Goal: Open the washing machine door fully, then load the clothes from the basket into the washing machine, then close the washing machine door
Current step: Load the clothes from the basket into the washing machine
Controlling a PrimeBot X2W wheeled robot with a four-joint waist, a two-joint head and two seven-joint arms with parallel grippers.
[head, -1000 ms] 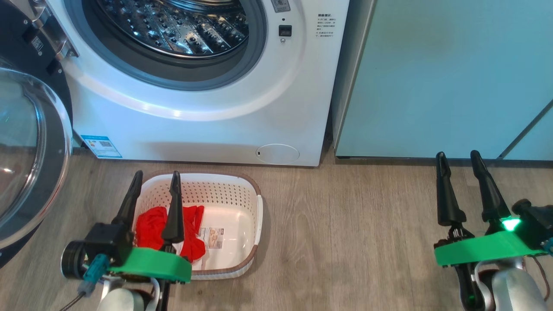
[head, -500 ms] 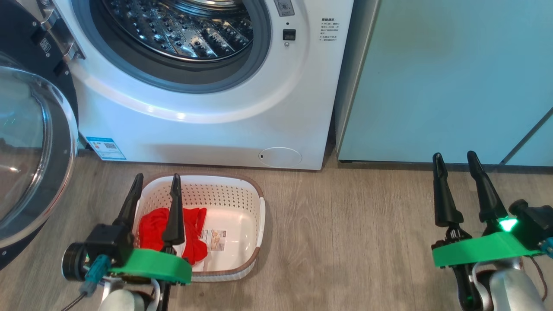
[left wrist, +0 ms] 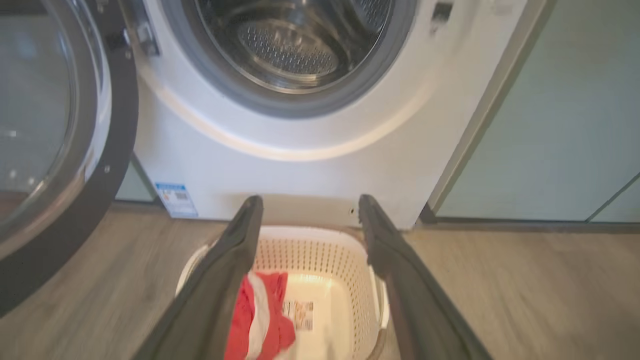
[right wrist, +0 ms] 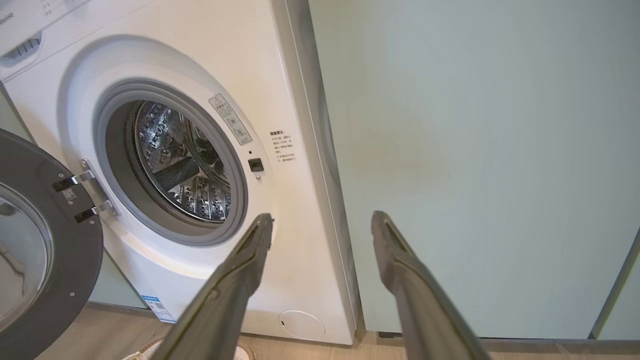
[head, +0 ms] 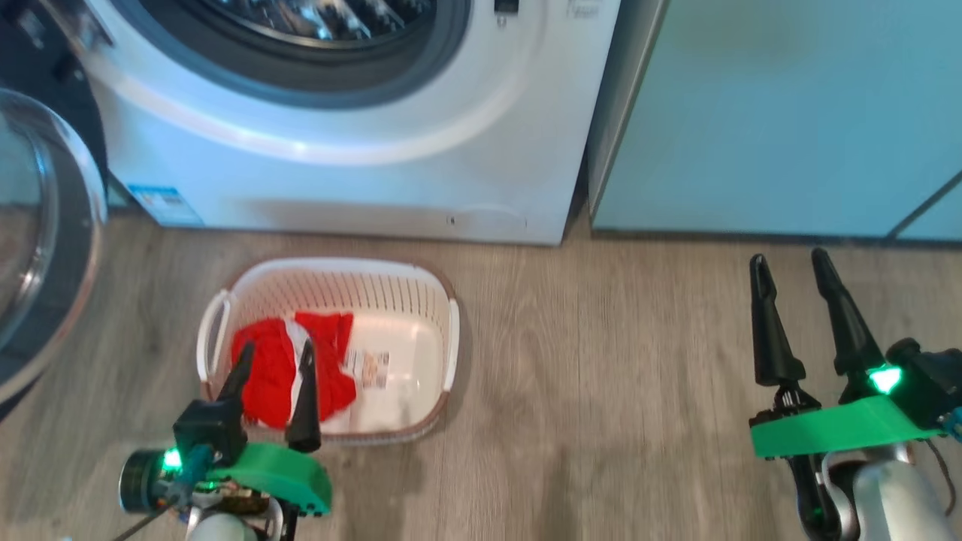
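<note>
Head camera has tipped down, and my left gripper (head: 276,348), spread and empty, now hangs over the red clothes (head: 331,338) in the basket (head: 338,261) by the washing machine (head: 376,188). Its door (head: 79,255) stands open, so loading is in hand: next I lower and pinch cloth.

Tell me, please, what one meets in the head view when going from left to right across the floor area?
door → basket → right tool
</note>
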